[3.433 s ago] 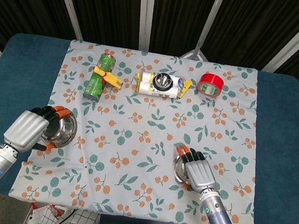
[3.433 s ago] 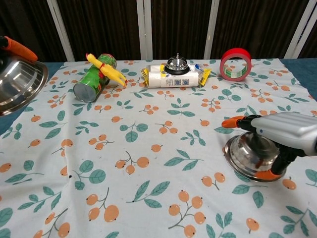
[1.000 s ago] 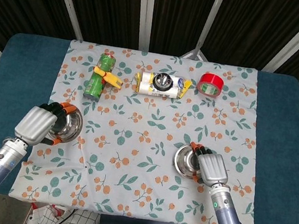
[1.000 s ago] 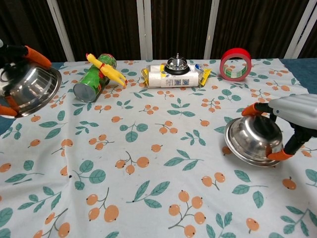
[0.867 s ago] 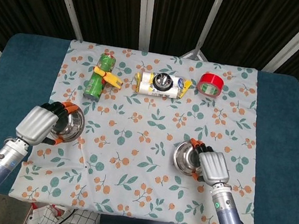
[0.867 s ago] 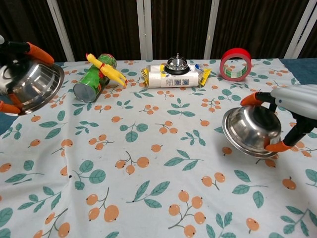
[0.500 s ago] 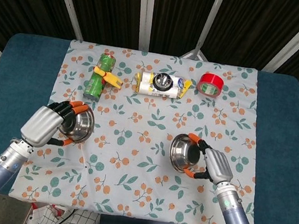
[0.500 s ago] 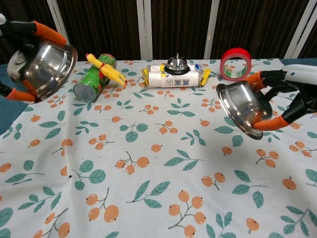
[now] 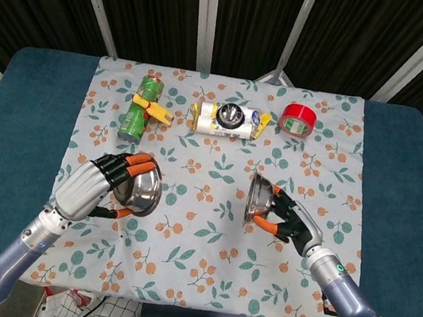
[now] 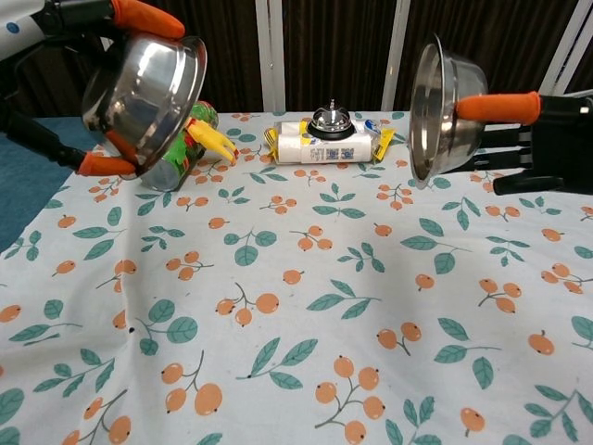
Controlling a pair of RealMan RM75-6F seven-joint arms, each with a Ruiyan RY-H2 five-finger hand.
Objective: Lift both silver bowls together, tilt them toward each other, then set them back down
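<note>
Fingers [image 10: 139, 17] of the left hand [image 9: 90, 188] wrap the left silver bowl [image 10: 148, 88] from rim to base — orange tips over the top edge and under the bottom, clamped on it. At the right of the chest view the right hand [image 9: 292, 219] does the same, the thumb across the near side of the right silver bowl [image 10: 440, 107] and the fingers behind it. Both bowls hang clear of the flowered cloth [image 10: 296, 306] on the worktop, mouths turned inward across the middle of the frame; the right one stands nearly on edge, the left one leans less.

The step in hand looks like the inward tilt, close to its limit. To finish well, I would hold the grips firm, since steel rims seem slippery, roll both wrists back level together, and only then lower — straight down onto open cloth in the lower half, well short of the green can [image 9: 137, 107], the bell [image 10: 333, 119] on its packet and the red tape roll [image 9: 298, 118] along the top.
</note>
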